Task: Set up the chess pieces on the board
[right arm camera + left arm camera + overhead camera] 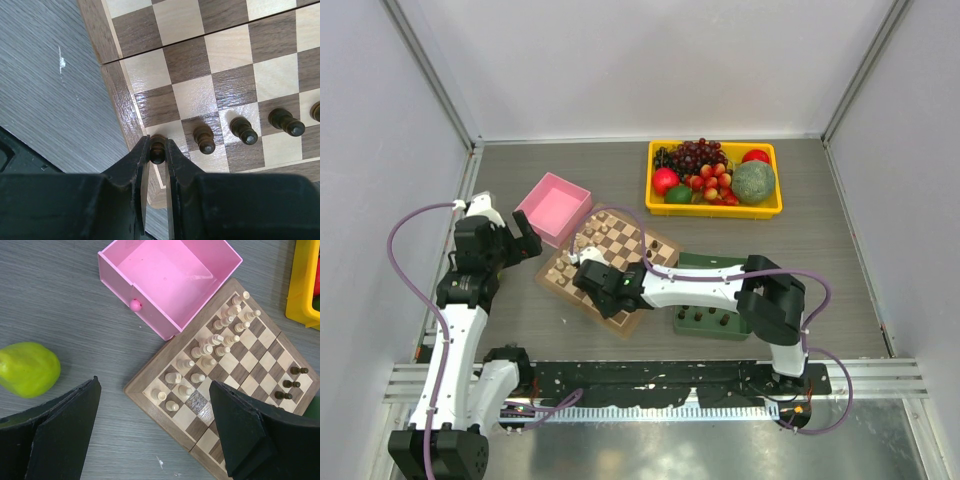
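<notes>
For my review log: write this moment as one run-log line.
right gripper: shut on dark piece at board edge | left gripper: open above table | four more dark pieces stand alongside | cream pieces in two rows

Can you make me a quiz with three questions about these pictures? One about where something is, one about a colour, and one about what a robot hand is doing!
1. Where is the pink box?
A) right beside the board
B) on the middle of the board
C) lifted up in the air

2. What colour is the tray with the fruit in it?
A) blue
B) yellow
C) white

3. What is the right gripper doing?
A) open wide with nothing in it
B) pinching a dark chess piece
C) pinching a cream piece

Answers:
1 A, because in the left wrist view its corner sits at the board's edge.
2 B, because the tray's rim is bright yellow.
3 B, because in the right wrist view it is closed around the piece at the board's edge.
</notes>
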Motion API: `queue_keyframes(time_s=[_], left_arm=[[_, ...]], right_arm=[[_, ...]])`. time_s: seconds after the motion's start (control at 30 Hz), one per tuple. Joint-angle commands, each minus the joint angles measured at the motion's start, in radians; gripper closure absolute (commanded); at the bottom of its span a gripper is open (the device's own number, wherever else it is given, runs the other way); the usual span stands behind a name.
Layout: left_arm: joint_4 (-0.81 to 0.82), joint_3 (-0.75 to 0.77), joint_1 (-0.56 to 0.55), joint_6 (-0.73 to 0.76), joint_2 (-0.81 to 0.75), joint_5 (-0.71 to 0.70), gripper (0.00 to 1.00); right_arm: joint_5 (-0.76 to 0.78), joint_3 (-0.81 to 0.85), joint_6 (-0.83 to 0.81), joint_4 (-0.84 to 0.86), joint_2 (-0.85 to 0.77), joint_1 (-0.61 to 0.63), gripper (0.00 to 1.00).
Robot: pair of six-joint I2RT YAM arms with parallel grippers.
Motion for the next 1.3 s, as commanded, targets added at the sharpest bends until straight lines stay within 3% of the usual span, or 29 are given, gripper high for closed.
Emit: queue_keyframes(time_s=[0.0, 0.97, 1.27], left_arm=[[0.010, 0.034, 0.003, 0.003, -0.014, 0.003, 0.01], [0.010, 0.035, 0.004, 0.003, -0.012, 0.006, 0.01], [0.012, 0.037, 0.004, 0.003, -0.012, 0.005, 0.01]], right_arm=[[0.008, 0.026, 0.009, 0.021, 0.005, -0.001, 0.79], [0.022, 0.018, 0.003, 0.007, -0.015, -0.001, 0.78], [-0.001, 0.015, -0.008, 0.041, -0.040, -0.001, 0.70]])
